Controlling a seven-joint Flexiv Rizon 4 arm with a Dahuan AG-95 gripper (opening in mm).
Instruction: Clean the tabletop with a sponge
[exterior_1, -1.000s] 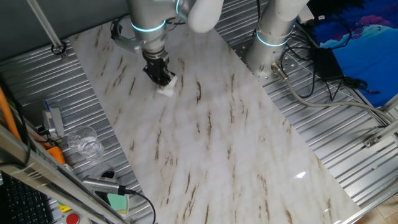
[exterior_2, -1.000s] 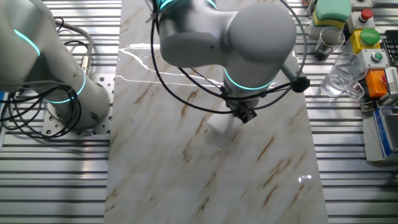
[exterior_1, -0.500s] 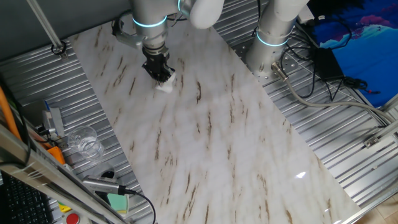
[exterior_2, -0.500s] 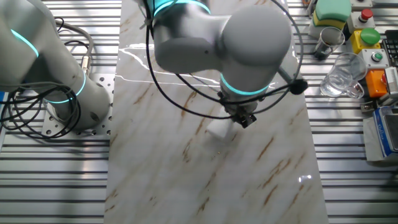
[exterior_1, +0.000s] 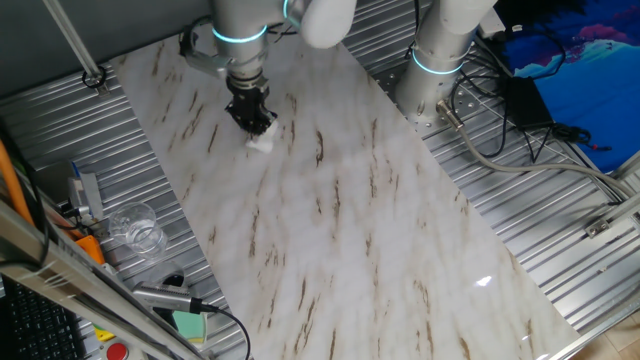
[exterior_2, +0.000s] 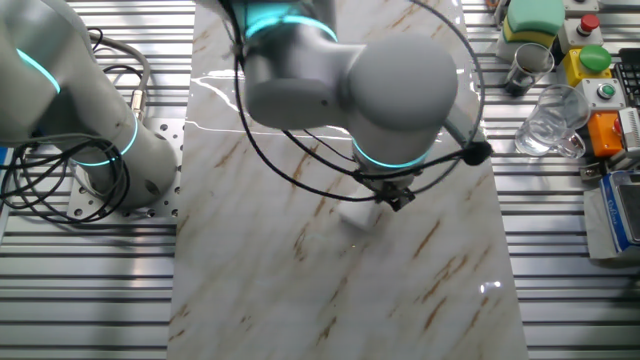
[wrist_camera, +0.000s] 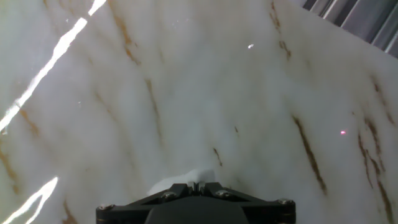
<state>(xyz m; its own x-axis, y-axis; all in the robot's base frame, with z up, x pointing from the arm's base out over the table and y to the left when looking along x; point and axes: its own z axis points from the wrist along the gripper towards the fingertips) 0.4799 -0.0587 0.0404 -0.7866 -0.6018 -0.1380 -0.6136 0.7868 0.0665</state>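
While above the counter (exterior_1: 340, 230), the gripper (exterior_1: 256, 123) is holding the sponge (exterior_1: 262, 139), its jaws apparently clenched around it.

A robot lab: ribbed metal bench (exterior_1: 560, 230), cables (exterior_2: 60, 190), control buttons (exterior_2: 590, 60).

One marble tabletop (exterior_1: 350, 230) carries one white sponge (exterior_1: 262, 139), pinched by the one gripper (exterior_1: 254, 121). One robot arm base shows: at about one o'clock in one fixed view and at nine o'clock in the other fixed view. One clear glass (exterior_2: 550, 122) stands at two o'clock, with one green block (exterior_2: 533, 18) near it.
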